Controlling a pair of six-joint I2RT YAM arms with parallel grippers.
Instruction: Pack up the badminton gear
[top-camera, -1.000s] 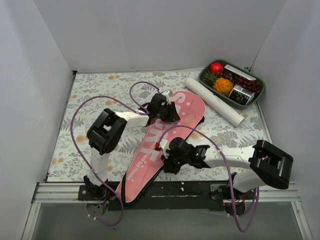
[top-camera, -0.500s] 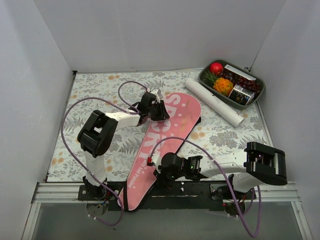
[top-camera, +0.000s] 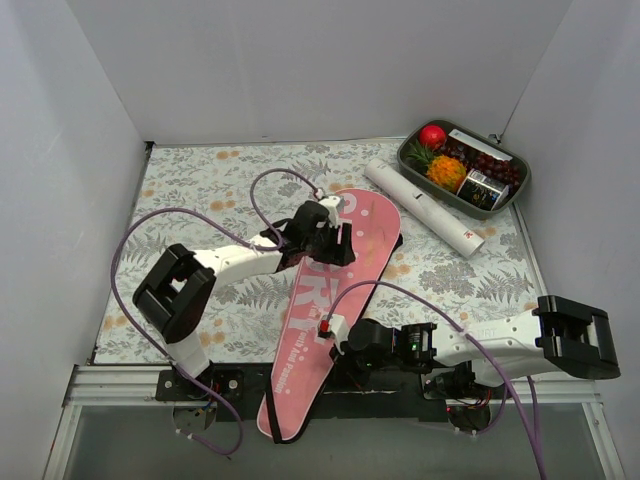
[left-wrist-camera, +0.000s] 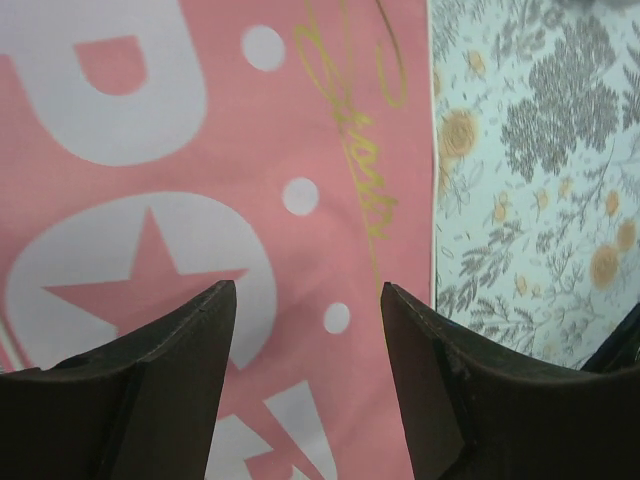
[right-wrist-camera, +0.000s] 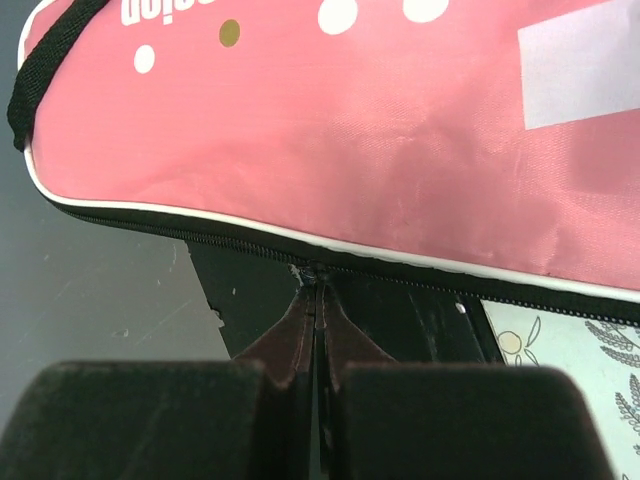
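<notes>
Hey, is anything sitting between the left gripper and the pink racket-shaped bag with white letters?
Nothing visible. The left gripper, jaws open, is directly over the pink racket-shaped bag; only its lettered fabric shows in the gap.

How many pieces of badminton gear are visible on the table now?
2. The pink bag lies diagonally across the middle. The white tube lies at the far right, beside the grey tray. No racket or shuttlecock shows; they may be hidden.
</notes>
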